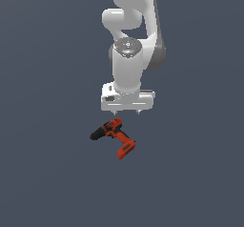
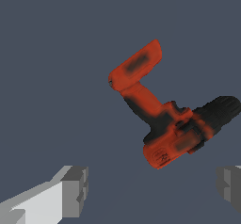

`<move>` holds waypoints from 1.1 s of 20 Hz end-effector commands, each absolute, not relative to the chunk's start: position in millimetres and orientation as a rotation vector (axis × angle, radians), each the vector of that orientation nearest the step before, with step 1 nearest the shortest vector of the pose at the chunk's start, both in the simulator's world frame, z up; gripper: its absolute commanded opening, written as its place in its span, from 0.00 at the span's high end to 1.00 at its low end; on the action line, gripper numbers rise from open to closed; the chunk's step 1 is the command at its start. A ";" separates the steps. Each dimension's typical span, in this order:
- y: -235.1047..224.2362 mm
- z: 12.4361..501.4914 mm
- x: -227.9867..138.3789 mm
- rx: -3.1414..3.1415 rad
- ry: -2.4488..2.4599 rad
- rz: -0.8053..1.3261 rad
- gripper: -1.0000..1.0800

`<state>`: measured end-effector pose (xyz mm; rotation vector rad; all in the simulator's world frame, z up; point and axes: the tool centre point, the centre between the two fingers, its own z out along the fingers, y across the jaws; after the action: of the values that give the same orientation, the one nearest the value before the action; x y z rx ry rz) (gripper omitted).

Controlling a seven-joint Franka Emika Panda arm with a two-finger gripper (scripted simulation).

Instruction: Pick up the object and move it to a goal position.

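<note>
Exterior view: a small red-orange cordless power drill (image 1: 114,137) with black chuck and blocky battery base lies on its side on the plain dark grey tabletop (image 1: 43,173), just below the white Panda arm's gripper (image 1: 126,112), apart from it. Its chuck points toward the exterior view's left, its battery base toward the right. Wrist view: the drill (image 2: 162,115) lies beyond the jaws, which stand wide apart and hold nothing; the grey fingertips (image 2: 75,190) are clear of the drill.
</note>
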<state>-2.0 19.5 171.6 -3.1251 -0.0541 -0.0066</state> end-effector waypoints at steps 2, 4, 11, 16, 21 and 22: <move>19.5 171.8 -1.8 -3.125 -0.056 -0.007 0.19; 19.9 173.6 -1.0 -3.128 -0.070 -0.009 0.19; 20.3 177.0 0.7 -3.133 -0.095 -0.013 0.19; 15.4 174.0 4.4 -3.128 -0.046 0.010 0.19; 5.4 167.4 11.5 -3.114 0.054 0.060 0.19; 2.7 165.6 13.4 -3.110 0.081 0.073 0.19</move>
<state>11.0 6.7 168.2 -3.1158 0.0437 0.0546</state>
